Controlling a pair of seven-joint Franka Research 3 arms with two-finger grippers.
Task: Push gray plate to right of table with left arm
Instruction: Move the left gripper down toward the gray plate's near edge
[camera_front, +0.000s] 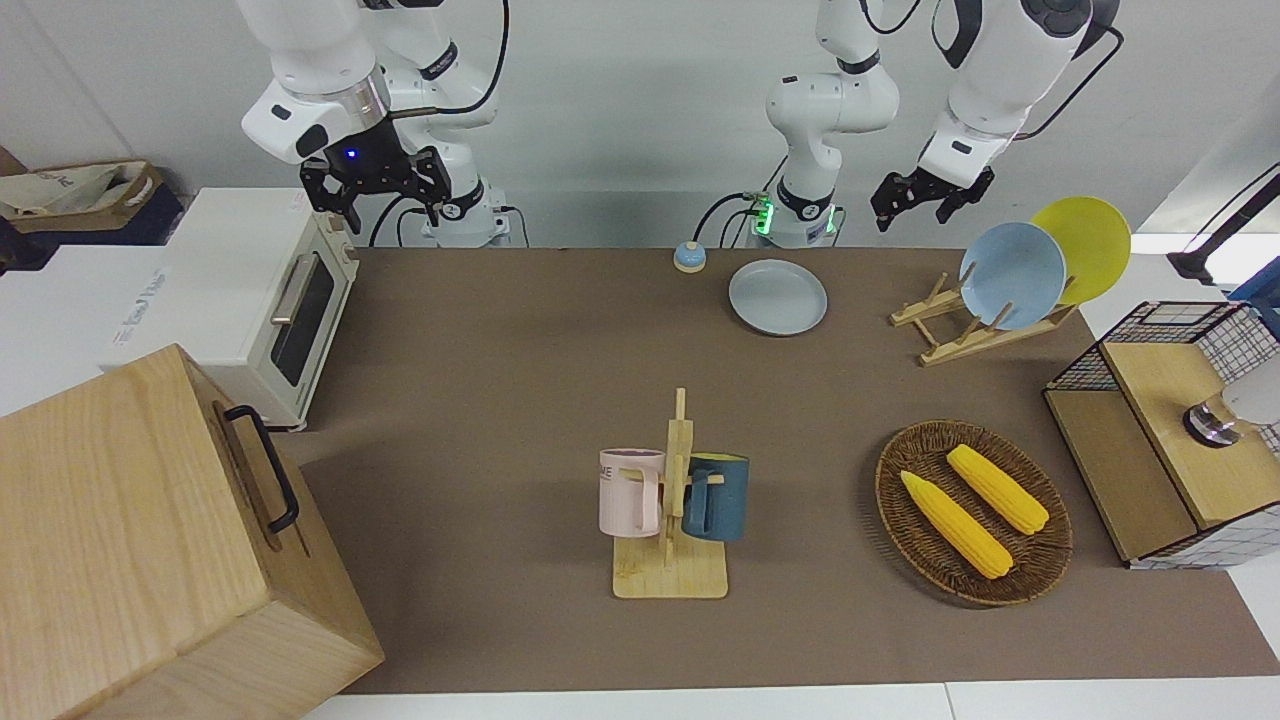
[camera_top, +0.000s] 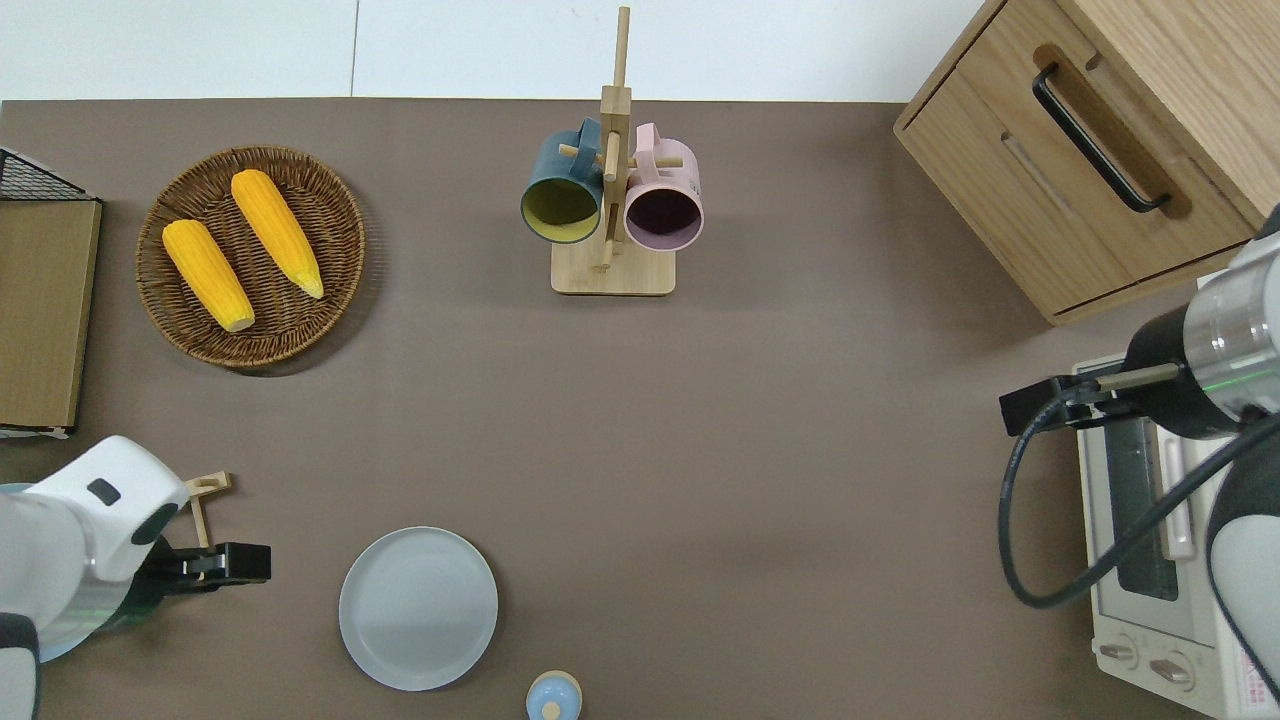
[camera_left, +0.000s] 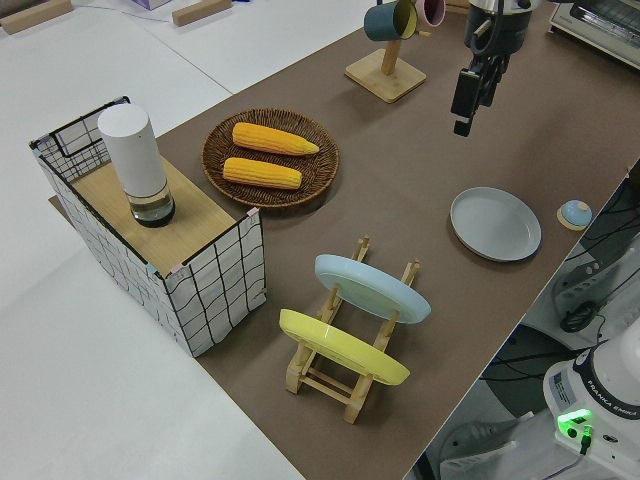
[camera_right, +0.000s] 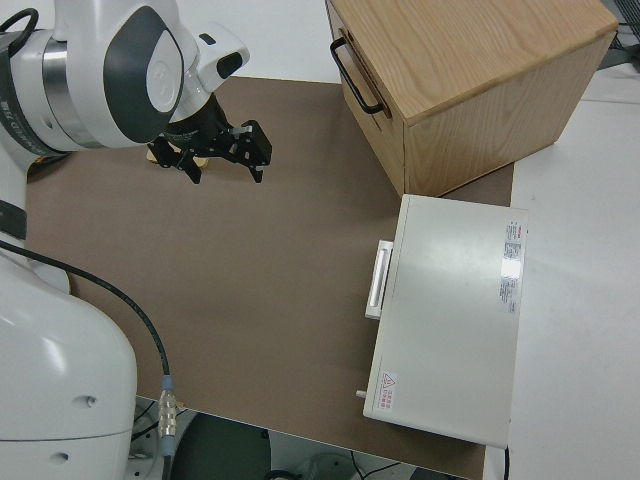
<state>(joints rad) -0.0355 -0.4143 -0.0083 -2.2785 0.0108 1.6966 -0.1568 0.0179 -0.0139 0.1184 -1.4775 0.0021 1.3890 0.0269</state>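
Front view: the left gripper (camera_front: 917, 197) hangs raised with fingers apart, holding nothing; the right arm is parked. Overhead view: the left gripper is over the plate rack (camera_top: 204, 494), beside the gray plate (camera_top: 418, 608), which lies near the robots. Approach step; next comes descent to the plate's rim.

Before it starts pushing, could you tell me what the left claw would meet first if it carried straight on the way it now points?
Probably the table beside the gray plate: the left claw points almost straight down, with bare table below. It hangs in the air, though, so it has some way to go first.

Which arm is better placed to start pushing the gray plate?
Left. Its end effector hangs over the table just beside the gray plate, toward the left arm's end. The right arm is parked by the toaster oven.
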